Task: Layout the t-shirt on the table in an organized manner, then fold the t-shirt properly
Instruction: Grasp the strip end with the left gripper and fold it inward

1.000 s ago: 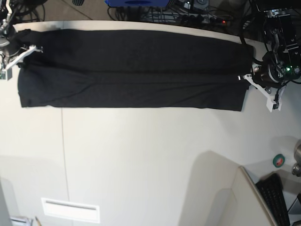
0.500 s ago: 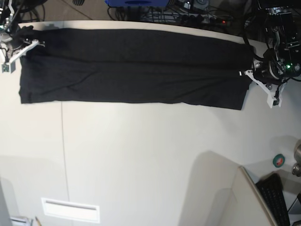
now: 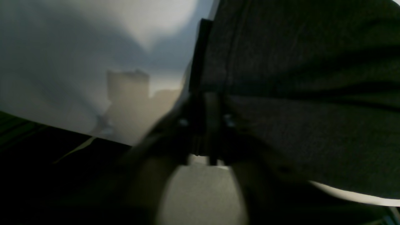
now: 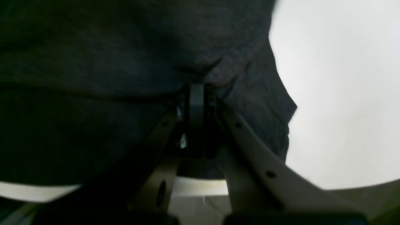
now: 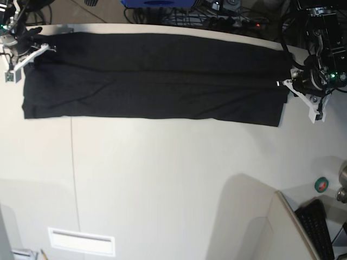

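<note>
Now the t-shirt [image 5: 154,78] lies stretched as a long black band along the far part of the table [image 5: 173,179], one end at each arm. The right gripper [image 4: 196,93] is closed on the cloth edge; its wrist view shows fabric pinched between the tips. The left gripper [image 5: 293,85] sits at the other end, but its wrist view is blurred and dark, so I cannot tell if it pinches the cloth or lets it go. To do this step well, I think both ends should come down level, so the band lies without wrinkles. The rainbow print is not visible, and the sleeves and collar are hard to make out.
</note>
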`<state>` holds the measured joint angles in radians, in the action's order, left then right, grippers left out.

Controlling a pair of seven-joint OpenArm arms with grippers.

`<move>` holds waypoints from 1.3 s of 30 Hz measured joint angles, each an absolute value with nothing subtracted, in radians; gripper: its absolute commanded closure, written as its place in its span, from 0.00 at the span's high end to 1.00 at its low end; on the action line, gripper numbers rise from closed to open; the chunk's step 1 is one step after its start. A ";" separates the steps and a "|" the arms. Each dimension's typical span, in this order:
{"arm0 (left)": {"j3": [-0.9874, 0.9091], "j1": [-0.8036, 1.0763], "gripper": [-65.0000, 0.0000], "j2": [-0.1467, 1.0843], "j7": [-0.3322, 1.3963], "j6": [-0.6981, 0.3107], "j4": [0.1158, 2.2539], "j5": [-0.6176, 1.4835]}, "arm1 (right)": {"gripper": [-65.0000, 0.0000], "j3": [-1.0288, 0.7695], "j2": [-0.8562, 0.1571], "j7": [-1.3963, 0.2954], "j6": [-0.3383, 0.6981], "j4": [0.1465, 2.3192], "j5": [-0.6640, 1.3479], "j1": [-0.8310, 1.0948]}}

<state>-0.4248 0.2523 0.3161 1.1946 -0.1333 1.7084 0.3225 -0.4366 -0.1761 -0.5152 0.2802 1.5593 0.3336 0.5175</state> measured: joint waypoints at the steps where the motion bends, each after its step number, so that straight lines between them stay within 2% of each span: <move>1: -0.425 0.252 0.42 0.316 1.195 -0.133 1.709 0.323 | 0.00 -0.440 -0.176 -0.536 0.280 1.559 0.333 0.513; 4: -0.426 0.252 0.64 0.317 1.196 -0.133 1.709 0.321 | 0.00 -0.440 -0.176 -0.572 0.280 1.561 0.334 0.511; 6: -0.433 0.252 0.72 0.316 1.200 -0.133 1.719 0.323 | 0.00 -0.440 -0.176 -0.581 0.280 1.562 0.334 0.511; 7: -0.453 0.252 0.73 0.312 1.203 -0.134 1.734 0.335 | 0.00 -0.440 -0.176 -0.581 0.280 1.562 0.334 0.511; 8: -0.484 0.252 0.72 0.307 1.202 -0.134 1.755 0.347 | 0.05 -0.440 -0.177 -0.581 0.280 1.562 0.334 0.511; 10: -0.529 0.249 0.71 0.307 1.201 -0.133 1.797 0.331 | 0.25 -0.440 -0.176 -0.581 0.281 1.562 0.333 0.511; 12: -0.543 0.241 0.60 0.290 1.194 -0.127 1.813 0.321 | 0.36 -0.440 -0.176 -0.584 0.280 1.573 0.332 0.516; 13: -0.536 0.241 0.50 0.282 1.195 -0.128 1.812 0.321 | 0.38 -0.448 -0.173 -0.589 0.281 1.589 0.335 0.517; 16: -0.510 0.233 0.00 0.242 1.195 -0.131 1.775 0.336 | 0.34 -0.496 -0.174 -0.584 0.279 1.648 0.331 0.513; 18: -0.488 0.216 0.00 0.230 1.195 -0.131 1.734 0.325 | 0.25 -0.505 -0.179 -0.583 0.279 1.672 0.330 0.498; 20: -0.465 0.204 0.00 0.220 1.153 -0.130 1.697 0.324 | 0.06 -0.490 -0.178 -0.580 0.280 1.679 0.335 0.477; 21: -0.440 0.203 0.00 0.220 1.132 -0.130 1.681 0.317 | 0.00 -0.470 -0.178 -0.585 0.280 1.679 0.336 0.463; 27: -0.340 0.202 0.00 0.213 1.056 -0.131 1.531 0.307 | 0.00 -0.421 -0.176 -0.587 0.285 1.599 0.338 0.386; 32: -0.343 0.147 0.00 0.211 0.993 -0.130 1.389 0.205 | 0.00 -0.421 -0.187 -0.591 0.291 1.352 0.342 0.287; 39: -0.331 -0.004 0.00 0.203 0.960 -0.130 1.256 0.189 | 0.00 -0.422 -0.284 -0.550 0.307 1.055 0.369 0.060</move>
<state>-0.3305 -0.0036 0.2028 0.9604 -0.1295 1.2560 0.1894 -0.4217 -0.2840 -0.5495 0.3065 1.0550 0.3687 0.0601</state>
